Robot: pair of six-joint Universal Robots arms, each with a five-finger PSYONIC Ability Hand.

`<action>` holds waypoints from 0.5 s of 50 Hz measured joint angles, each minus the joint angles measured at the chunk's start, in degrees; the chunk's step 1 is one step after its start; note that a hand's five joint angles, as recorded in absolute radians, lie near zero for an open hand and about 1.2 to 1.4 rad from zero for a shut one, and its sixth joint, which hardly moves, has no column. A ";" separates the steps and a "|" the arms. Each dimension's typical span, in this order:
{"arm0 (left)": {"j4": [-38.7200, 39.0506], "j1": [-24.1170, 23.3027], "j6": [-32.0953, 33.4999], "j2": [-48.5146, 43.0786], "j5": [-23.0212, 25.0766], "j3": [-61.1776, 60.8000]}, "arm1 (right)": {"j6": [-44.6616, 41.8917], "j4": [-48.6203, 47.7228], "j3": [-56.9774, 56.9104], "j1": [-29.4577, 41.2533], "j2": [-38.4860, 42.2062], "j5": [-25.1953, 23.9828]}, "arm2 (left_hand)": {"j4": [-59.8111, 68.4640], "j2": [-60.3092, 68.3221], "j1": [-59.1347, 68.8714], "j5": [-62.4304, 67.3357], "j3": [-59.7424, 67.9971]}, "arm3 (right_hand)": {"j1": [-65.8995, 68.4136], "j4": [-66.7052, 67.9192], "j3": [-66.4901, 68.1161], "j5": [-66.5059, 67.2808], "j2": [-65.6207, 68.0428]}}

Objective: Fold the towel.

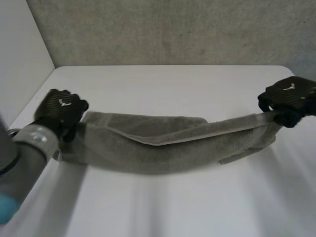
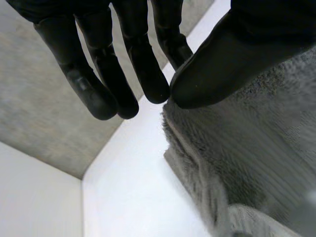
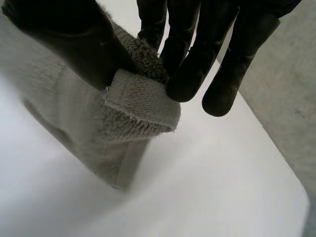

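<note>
Status: the long grey terry towel (image 1: 163,143) is strung out as a narrow band across the white table (image 1: 173,207), one hand on each end. It looks doubled lengthwise already, with the upper layer's edge running toward the right end. The middle sags onto the table and the right end looks raised.

Left hand (image 1: 61,111): at the towel's left end. In the wrist view the thumb (image 2: 222,64) lies on the pile and meets a fingertip (image 2: 153,84) right at the cloth's edge, so I read it as a pinch, but a shallow one.

Right hand (image 1: 289,98): clamped on the right end, with the stitched hem (image 3: 143,103) squeezed between thumb and fingers. The bite is solid.

Risks:
- The left pinch lets go. There is very little cloth in the grip, and any extra tension from the right would pull it free.
- The layers shear apart when the ends are brought together (the top layer is already offset from the lower one), which would give a crooked fold.
- The sagging middle drags on the table and bunches.
- The right hand sits close to the table's far right corner, so a dropped end could hang over the edge.

Containers: none involved, just the towel on bare table.
</note>
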 measured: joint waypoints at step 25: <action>1.15 -1.51 -13.12 -4.27 -2.83 25.74 | 8.29 -35.24 -10.65 15.38 1.09 17.00 | 0.00 0.00 0.00 0.03 0.09 | 0.00 0.00 0.00 0.00 0.00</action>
